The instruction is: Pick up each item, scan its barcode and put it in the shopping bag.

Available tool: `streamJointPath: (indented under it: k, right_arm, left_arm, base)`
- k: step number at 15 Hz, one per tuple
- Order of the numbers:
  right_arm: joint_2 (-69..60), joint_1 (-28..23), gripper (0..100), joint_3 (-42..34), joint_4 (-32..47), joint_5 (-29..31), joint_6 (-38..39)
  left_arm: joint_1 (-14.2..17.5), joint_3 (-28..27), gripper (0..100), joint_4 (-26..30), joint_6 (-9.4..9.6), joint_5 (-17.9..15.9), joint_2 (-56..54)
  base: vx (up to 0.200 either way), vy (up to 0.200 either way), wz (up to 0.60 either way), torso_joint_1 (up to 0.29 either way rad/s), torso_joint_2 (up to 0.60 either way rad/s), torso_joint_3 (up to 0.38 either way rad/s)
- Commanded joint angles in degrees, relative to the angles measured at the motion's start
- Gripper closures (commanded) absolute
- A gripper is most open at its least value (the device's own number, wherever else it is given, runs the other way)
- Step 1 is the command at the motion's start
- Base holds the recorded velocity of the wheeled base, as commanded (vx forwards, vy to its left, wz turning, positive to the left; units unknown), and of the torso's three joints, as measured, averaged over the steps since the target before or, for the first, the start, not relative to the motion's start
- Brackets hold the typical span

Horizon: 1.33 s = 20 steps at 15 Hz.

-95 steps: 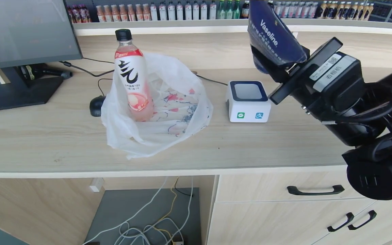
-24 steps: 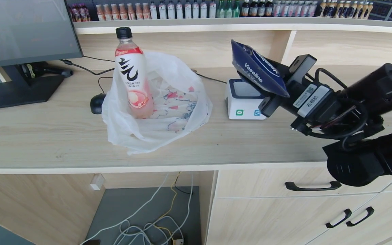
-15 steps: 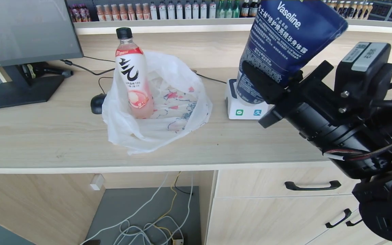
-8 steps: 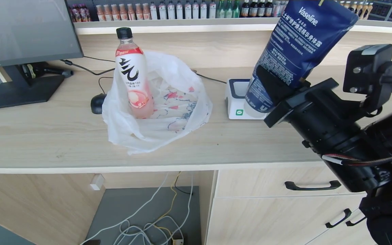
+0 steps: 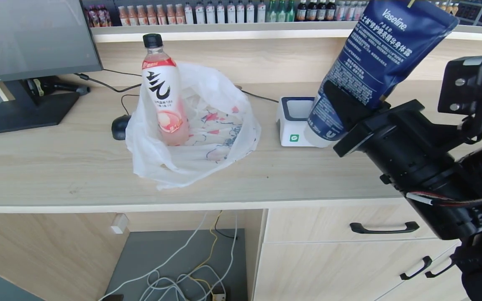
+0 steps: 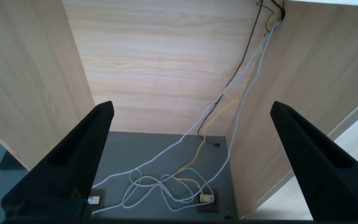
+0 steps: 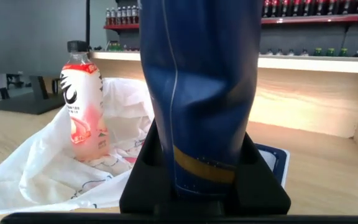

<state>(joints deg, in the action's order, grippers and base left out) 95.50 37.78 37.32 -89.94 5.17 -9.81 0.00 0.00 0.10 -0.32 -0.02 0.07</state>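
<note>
While the right hand (image 5: 349, 106) was clamped on the lower part of the blue tube (image 5: 385, 46), it held that tube aloft over the right side of the tabletop (image 5: 57, 167), cap end down and flat crimped end tilted up and to the robot's right. In the head view the tube's lower end overlapped the right part of the white scanner (image 5: 293, 121), which sat on the tabletop with its dark window facing up; whether the two touched could not be told. In the right wrist view the hand's (image 7: 197, 155) black fingers (image 7: 151, 152) pressed the tube (image 7: 197, 74) from both sides, with the scanner (image 7: 272, 158) just behind it.

To the left of the scanner lay the white shopping bag (image 5: 224, 138), open and slumped, with a pink drink bottle (image 5: 161, 92) standing upright inside it. A black mouse (image 5: 119, 127) sat just beside the bag's left edge, and a monitor (image 5: 27, 37) stood at the far left.

The left hand (image 6: 191, 109) hung below the tabletop with its fingers spread wide and nothing between them, above loose cables (image 6: 166, 186) on the floor.
</note>
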Motion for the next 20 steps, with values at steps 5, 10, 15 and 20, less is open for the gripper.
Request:
streamJointPath:
  k: [5, 10, 15, 20]
  right_arm:
    - [0.21, -2.53, 100, -0.58, -0.06, 0.02, 0.5]
    - [-3.92, -2.53, 100, -1.02, -0.06, 0.02, 0.58]
    - [-5.94, -2.45, 100, -4.09, -0.06, 0.02, 0.58]
    - [-5.06, -2.01, 100, -4.44, -0.06, 0.02, 0.58]
  left_arm:
    - [0.0, 0.0, 0, -0.01, -0.3, 0.02, 0.01]
    - [0.0, 0.0, 0, -0.01, -0.3, 0.02, 0.01]
    - [0.0, 0.0, 0, -0.01, -0.3, 0.02, 0.01]
    - [0.0, 0.0, 0, -0.01, 0.05, 0.02, 0.01]
  base:
    - [0.0, 0.12, 0.0, -0.001, 0.0, 0.0]
    - [0.0, 0.2, 0.0, 0.004, 0.0, 0.006]
    - [0.0, 0.2, 0.0, 0.003, 0.0, 0.0]
    - [0.0, 0.04, 0.0, 0.0, 0.0, 0.0]
